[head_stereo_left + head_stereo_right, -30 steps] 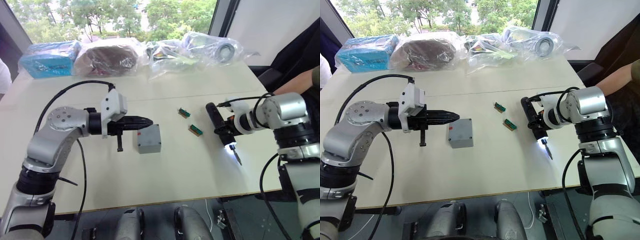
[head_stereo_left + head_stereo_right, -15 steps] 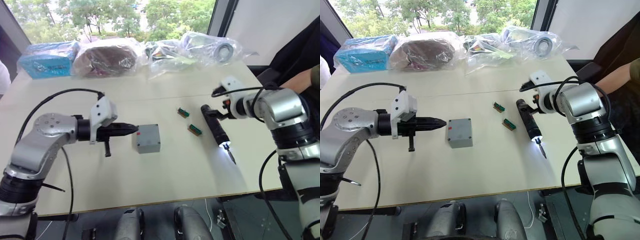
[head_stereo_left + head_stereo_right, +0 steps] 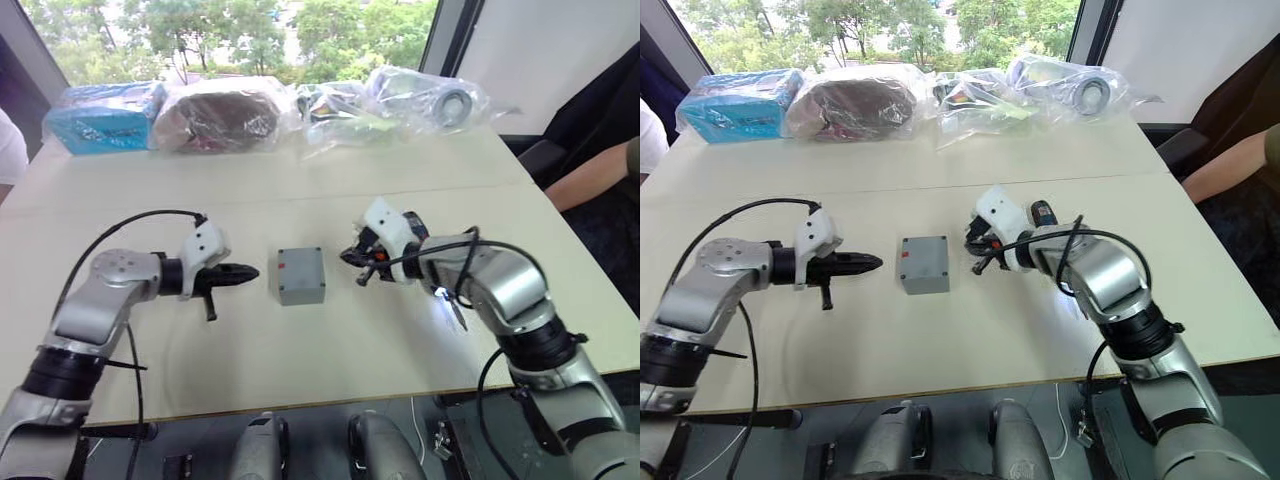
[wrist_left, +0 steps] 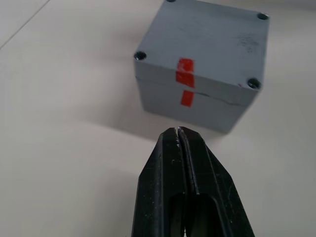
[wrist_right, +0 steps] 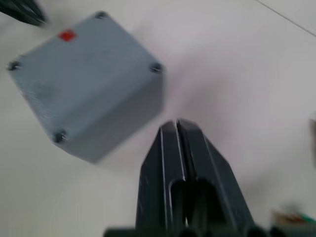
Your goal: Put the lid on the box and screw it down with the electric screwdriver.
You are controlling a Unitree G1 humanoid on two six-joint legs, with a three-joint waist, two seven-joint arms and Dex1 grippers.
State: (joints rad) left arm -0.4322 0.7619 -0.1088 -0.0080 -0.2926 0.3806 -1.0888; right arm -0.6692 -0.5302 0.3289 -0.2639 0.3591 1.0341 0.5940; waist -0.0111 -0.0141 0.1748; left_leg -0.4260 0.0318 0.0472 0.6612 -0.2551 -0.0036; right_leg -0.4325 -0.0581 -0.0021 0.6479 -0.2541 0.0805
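Note:
The grey box [image 4: 212, 106] stands mid-table with the lid [image 4: 212, 44] sitting on it, red tape marks crossing the seam. My left gripper [image 3: 248, 272] is shut and empty, pointing at the box's left side from a short gap away. On the box's right side my right gripper [image 3: 350, 257] is also shut and empty, close to the box. The electric screwdriver [image 3: 1042, 211] lies on the table behind my right forearm, mostly hidden. Its white light [image 3: 440, 293] glows by the bit.
Clear plastic bags [image 3: 420, 95] and a blue pack [image 3: 100, 108] line the table's far edge. A small green-and-brown block [image 5: 291, 217] lies near my right gripper. A person's arm [image 3: 600, 175] rests beyond the table's right edge.
My right gripper let go of the screwdriver, which now lies on the table, and swung left to the box. My left gripper drew back from the box.

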